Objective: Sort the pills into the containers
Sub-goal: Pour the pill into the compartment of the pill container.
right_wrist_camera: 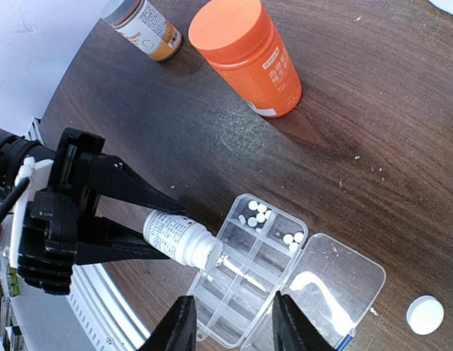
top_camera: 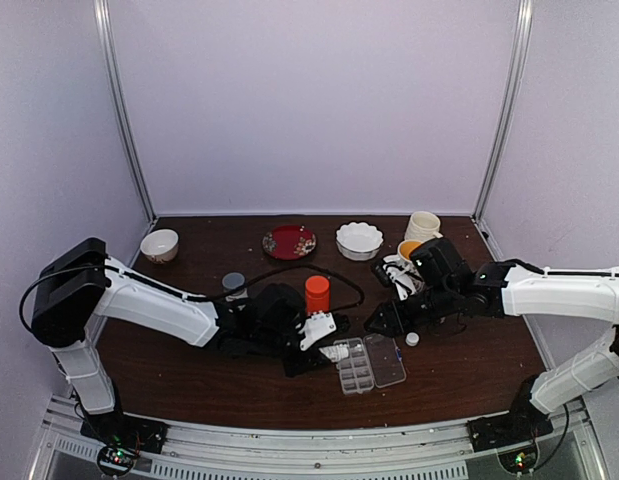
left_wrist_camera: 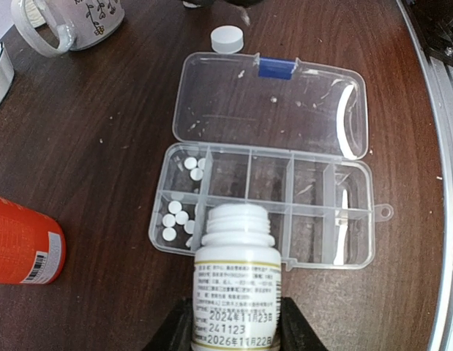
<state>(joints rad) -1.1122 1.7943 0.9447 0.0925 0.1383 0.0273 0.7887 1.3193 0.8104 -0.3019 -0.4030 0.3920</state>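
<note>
The clear pill box lies open on the dark table, its lid flat to the right of the two rows of compartments. Several white pills lie in the end compartment of one row, and a few in the one beside it; they also show in the right wrist view. My left gripper is shut on an uncapped small white bottle, tipped with its mouth over the box's edge. My right gripper is open and empty, hovering above the box.
A loose white cap lies beyond the lid. An orange bottle and a grey-capped bottle stand left of the box. A mug, red plate, white bowl and small bowl sit at the back.
</note>
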